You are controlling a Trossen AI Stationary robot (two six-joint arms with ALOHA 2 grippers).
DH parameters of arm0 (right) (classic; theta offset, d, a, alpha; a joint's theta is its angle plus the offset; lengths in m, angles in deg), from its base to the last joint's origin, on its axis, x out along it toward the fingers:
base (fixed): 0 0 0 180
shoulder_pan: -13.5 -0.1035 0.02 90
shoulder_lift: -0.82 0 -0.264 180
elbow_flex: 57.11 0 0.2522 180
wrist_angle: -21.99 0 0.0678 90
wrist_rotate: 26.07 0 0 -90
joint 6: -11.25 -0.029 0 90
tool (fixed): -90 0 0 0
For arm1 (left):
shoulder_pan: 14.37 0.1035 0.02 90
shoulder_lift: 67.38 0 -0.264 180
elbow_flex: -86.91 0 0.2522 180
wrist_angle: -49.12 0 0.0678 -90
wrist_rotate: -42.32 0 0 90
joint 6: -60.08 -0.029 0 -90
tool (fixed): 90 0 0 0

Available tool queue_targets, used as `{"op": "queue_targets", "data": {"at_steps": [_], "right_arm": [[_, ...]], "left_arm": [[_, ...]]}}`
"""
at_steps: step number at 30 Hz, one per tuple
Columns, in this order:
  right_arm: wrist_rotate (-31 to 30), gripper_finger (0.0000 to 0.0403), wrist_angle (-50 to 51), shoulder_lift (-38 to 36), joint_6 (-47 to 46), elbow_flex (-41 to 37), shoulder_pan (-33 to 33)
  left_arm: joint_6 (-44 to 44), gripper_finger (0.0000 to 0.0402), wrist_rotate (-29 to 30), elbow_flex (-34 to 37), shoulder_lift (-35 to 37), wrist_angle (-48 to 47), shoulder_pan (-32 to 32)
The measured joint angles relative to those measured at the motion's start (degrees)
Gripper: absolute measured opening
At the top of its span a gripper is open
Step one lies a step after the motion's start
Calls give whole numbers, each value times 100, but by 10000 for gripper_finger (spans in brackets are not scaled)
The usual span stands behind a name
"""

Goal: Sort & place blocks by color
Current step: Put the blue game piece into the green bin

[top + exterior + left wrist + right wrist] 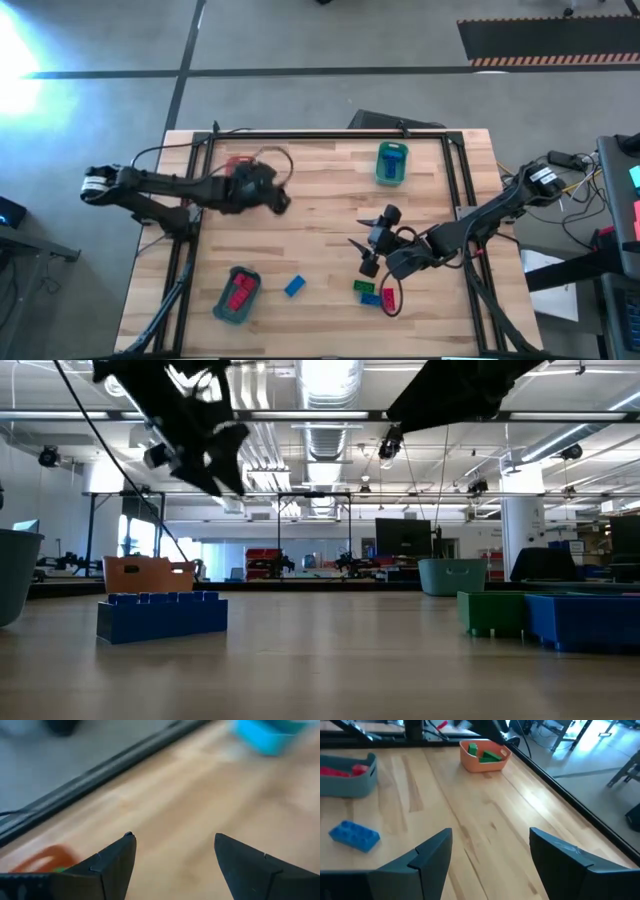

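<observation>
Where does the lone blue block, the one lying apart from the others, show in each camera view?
High view: lone blue block, low, left of centre.
Low view: left foreground.
Left wrist view: not in it.
Right wrist view: far left.
Shared landmark: the tray holding red blocks nearby.

Blurred in the left wrist view: orange tray (47,858) and teal tray (270,735), contents unreadable. Cropped at the low view's edge: blue block (585,622). Half hidden under the left tool (262,188): orange tray, seen from overhead.
</observation>
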Motion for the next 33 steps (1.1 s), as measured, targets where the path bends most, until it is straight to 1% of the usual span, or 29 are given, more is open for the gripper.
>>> {"op": "queue_targets", "data": {"at_steps": [2, 6, 7, 10, 13, 16, 20, 22, 24, 28, 33], "right_arm": [[1, 251, 102, -26, 4, 0, 0], [3, 250, 180, -69, 137, 0, 0], [3, 249, 182, -73, 168, 0, 0], [3, 247, 193, -107, 259, 0, 0], [5, 248, 189, -119, 387, 0, 0], [5, 251, 186, -119, 426, 0, 0], [41, 254, 187, -119, 430, 0, 0], [233, 253, 189, -119, 434, 0, 0], [362, 251, 200, -117, 441, 0, -2], [612, 249, 286, -115, 432, 0, -2], [617, 254, 320, -115, 432, 0, -2]], "left_arm": [[-2, 253, -190, -191, -85, 38, -510], [59, 253, -905, -469, -404, 34, -1499], [162, 253, -1005, -560, -534, 47, -1723], [486, 253, -1074, -844, -1018, 40, -2326], [792, 253, -1182, -1255, -1621, -32, -2716], [1369, 253, -1428, -1860, -2284, -436, -2862], [2239, 253, -1841, -2828, -3184, -1853, -2851], [2703, 253, -1918, -3259, -3594, -2693, -2856], [3000, 253, -2077, -3580, -3922, -3140, -2864], [3053, 253, -2535, -3902, -4326, -3153, -2875], [3157, 253, -2670, -4021, -4417, -3051, -2893]]}}
